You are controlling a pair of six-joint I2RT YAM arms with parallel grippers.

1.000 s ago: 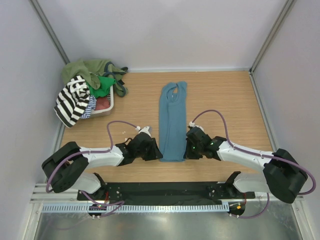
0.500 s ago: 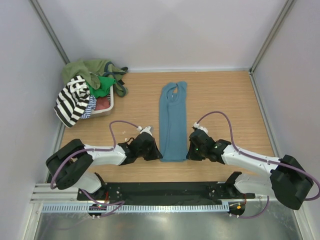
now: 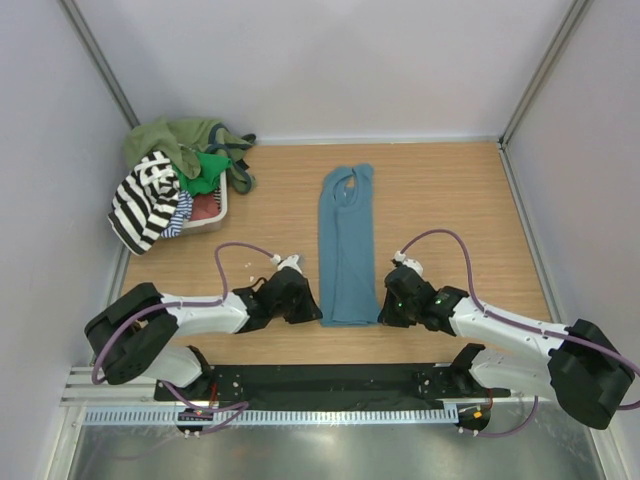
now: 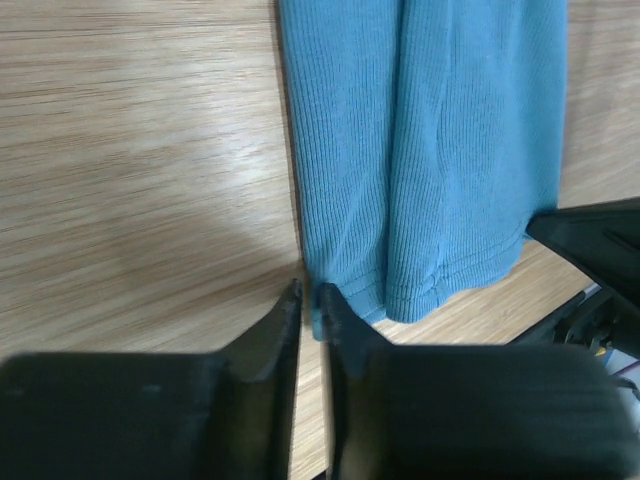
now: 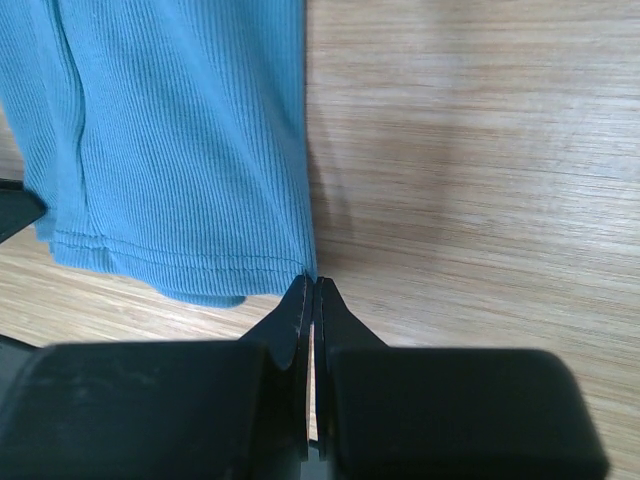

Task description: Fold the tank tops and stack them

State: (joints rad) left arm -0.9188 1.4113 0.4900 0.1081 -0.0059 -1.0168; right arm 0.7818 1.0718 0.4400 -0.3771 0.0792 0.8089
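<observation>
A teal-blue tank top (image 3: 346, 250) lies folded lengthwise down the middle of the table, neck end far, hem near. My left gripper (image 3: 312, 305) is at the hem's left corner. In the left wrist view its jaws (image 4: 311, 300) stand nearly together, with a sliver of the teal cloth (image 4: 440, 150) between the tips. My right gripper (image 3: 385, 308) is at the hem's right corner. Its jaws (image 5: 313, 285) are pressed together right at the corner of the teal cloth (image 5: 180, 130). A black-and-white striped tank top (image 3: 145, 200) hangs over the heap at far left.
A white basket (image 3: 218, 218) at the far left holds the heap, with an olive top (image 3: 165, 140) and a green one (image 3: 208, 168) on it. Walls close in the table on the left, right and far sides. The black arm-base rail (image 3: 330, 380) runs along the near edge.
My left jaws have closed in on the hem's left corner. My right gripper has slid nearer and to the right, and the hem's right corner has spread out with it.
</observation>
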